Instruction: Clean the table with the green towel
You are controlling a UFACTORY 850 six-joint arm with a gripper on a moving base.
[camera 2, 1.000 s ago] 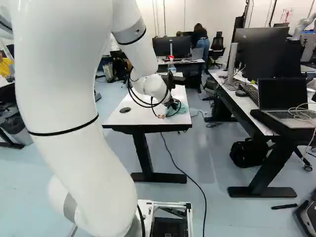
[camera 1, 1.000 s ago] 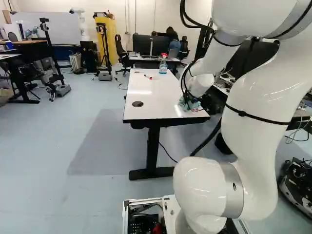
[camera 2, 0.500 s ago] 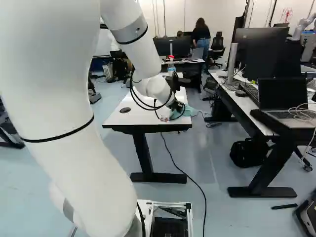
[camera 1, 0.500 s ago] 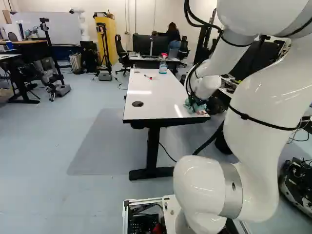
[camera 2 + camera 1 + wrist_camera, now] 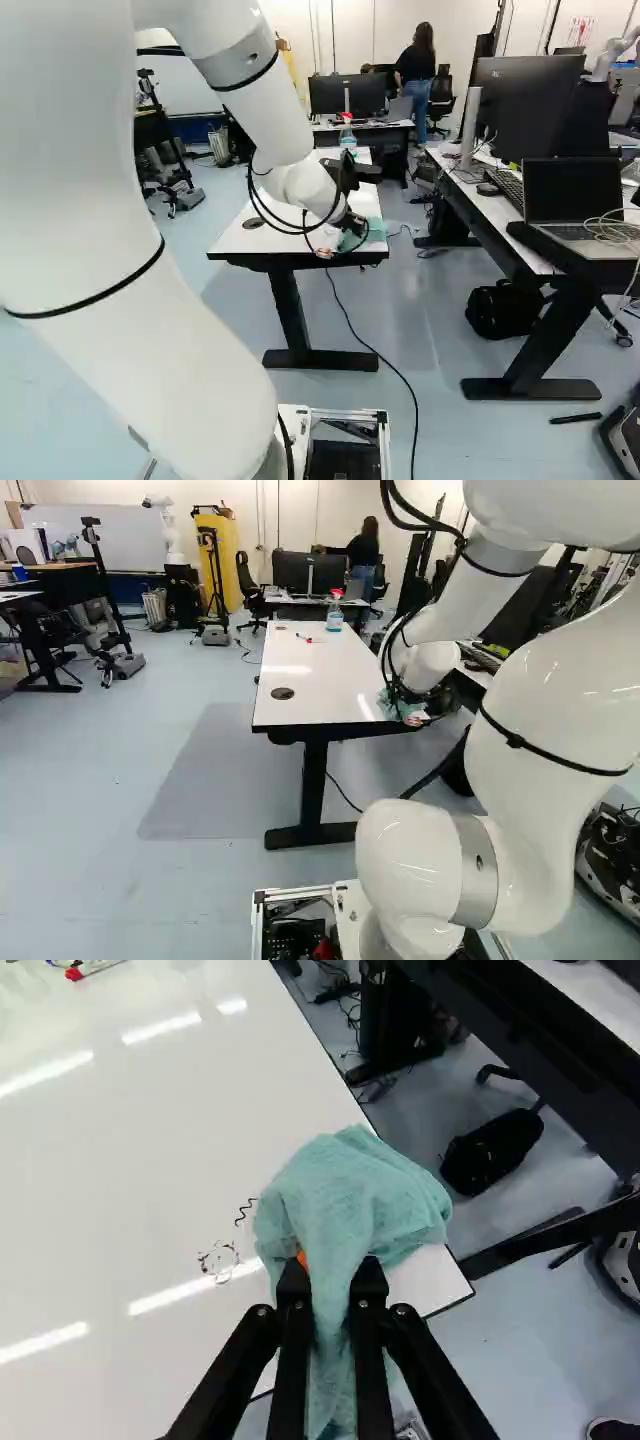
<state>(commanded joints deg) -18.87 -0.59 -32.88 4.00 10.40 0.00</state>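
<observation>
Your arm point(image 5: 535, 720) has shifted since the last frame, and the towel point(image 5: 350, 1185) in its grip has come a little nearer the base; the base has not moved. You have the gripper point(image 5: 332, 1268) pinching the bunched cloth, so its loose folds fan out ahead as a wiping pad. That pad lies beside the near right corner of the table point(image 5: 150, 1180), spilling over the side edge, probably so you catch the rim too. A squiggle point(image 5: 243, 1212) and a smudged ring point(image 5: 219, 1260) lie inward of that corner, bare of cloth, so the job looks unfinished; your next stroke likely wants to go inward, pressed flat. The bottle point(image 5: 334, 615) and marker point(image 5: 304, 638) stand and lie well away from the corner, which suits wiping here; a longer sweep could knock them.
</observation>
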